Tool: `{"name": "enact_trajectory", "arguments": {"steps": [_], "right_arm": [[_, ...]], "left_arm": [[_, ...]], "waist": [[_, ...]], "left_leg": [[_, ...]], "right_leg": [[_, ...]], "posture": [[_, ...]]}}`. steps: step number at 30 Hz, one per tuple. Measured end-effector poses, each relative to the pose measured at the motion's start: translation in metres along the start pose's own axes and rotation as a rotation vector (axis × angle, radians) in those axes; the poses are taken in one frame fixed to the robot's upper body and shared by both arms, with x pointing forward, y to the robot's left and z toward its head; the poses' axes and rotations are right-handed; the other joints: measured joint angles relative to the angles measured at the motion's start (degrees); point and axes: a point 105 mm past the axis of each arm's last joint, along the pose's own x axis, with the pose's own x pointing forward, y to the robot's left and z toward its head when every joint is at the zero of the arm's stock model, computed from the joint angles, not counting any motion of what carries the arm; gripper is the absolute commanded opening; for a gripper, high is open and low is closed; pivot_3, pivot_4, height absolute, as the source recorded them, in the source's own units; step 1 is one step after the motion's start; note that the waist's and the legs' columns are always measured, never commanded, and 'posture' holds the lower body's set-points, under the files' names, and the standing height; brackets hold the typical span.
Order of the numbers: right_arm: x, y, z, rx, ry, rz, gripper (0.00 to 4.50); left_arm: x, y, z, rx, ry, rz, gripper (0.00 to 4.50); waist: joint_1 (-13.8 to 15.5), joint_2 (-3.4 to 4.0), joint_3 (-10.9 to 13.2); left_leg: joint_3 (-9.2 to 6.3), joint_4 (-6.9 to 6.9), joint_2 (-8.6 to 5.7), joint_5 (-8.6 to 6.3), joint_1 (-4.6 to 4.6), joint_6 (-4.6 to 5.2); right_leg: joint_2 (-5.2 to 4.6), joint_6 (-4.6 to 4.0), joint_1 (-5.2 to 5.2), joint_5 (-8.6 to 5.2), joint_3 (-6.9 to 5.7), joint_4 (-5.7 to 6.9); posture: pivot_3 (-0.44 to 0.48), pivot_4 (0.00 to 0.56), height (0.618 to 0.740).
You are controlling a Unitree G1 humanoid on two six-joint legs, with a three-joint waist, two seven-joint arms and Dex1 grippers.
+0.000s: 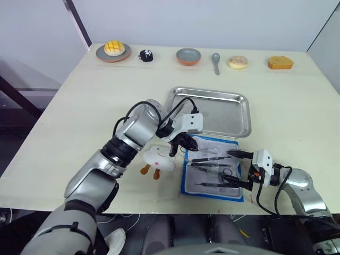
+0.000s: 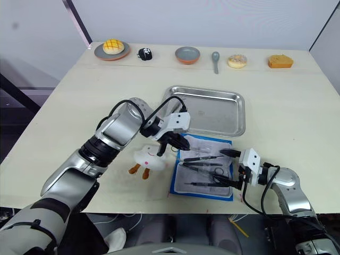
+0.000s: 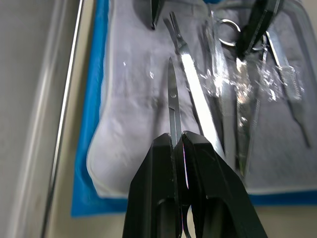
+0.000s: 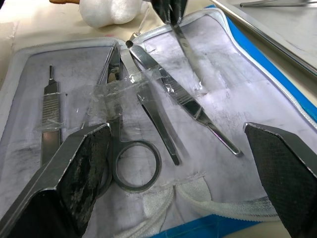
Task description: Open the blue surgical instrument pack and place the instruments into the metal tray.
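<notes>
On a pale table, the open blue fabric instrument pack lies just near of the shiny steel tray. The left gripper pinches slim silver scissors; the right gripper is spread.

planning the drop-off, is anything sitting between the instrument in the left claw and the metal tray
Nothing visible does. The left claw is shut on a slim instrument over the open blue surgical instrument pack, and the metal tray lies just beyond the pack's far edge. The white plush toy sits off to the pack's left, out of that path.
</notes>
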Motion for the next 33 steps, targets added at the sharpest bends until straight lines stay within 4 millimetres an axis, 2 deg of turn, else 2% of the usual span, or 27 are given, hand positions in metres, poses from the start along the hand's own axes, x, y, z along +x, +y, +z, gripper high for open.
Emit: {"name": "enact_trajectory", "arguments": {"steps": [3,9,18,24,28,33], "right_arm": [[0.000,0.000,0.000,0.000,0.000,0.000,4.50],[0.000,0.000,0.000,0.001,-0.002,-0.001,4.50],[0.000,0.000,0.000,0.003,-0.002,-0.004,4.50],[0.000,0.000,0.000,0.014,0.007,-0.007,4.50],[0.000,0.002,0.001,0.026,0.017,-0.011,4.50],[-0.002,0.001,0.001,0.034,0.026,-0.021,4.50]], "left_arm": [[-0.010,0.002,0.002,0.006,0.011,0.006,0.08],[-0.017,0.001,-0.003,-0.004,0.018,0.005,0.08],[-0.047,0.002,-0.016,-0.033,0.037,0.047,0.08],[-0.061,0.008,-0.007,-0.081,-0.061,0.116,0.08],[-0.064,0.021,0.005,-0.124,-0.151,0.220,0.08],[-0.063,0.047,0.023,-0.202,-0.281,0.436,0.08]], "waist": [[0.01,0.00,0.00],[-0.03,0.00,0.00],[-0.01,0.00,0.00],[0.05,-0.01,0.00],[0.09,0.00,0.01],[0.31,0.00,0.00]], "left_leg": [[0.01,0.00,0.00,0.00,0.00,0.00],[0.01,0.00,0.01,0.00,0.01,0.00],[0.00,0.00,0.01,0.00,0.01,0.00],[-0.02,0.00,0.01,0.00,0.01,0.00],[-0.03,0.00,0.01,0.00,-0.01,0.00],[-0.05,0.01,-0.01,0.00,-0.03,-0.01]], "right_leg": [[0.00,0.00,0.01,0.00,0.01,0.00],[0.00,0.00,0.00,0.00,0.02,0.00],[0.00,0.00,0.00,0.00,0.02,0.01],[0.00,0.00,0.00,0.00,0.00,0.01],[-0.02,0.00,0.00,0.00,-0.01,0.01],[-0.04,0.01,0.00,0.00,-0.02,0.01]], "posture": [[0.000,0.150,0.732],[0.000,0.150,0.732],[0.000,0.150,0.732],[0.000,0.150,0.732],[0.000,0.150,0.732],[0.000,0.150,0.732]]}}
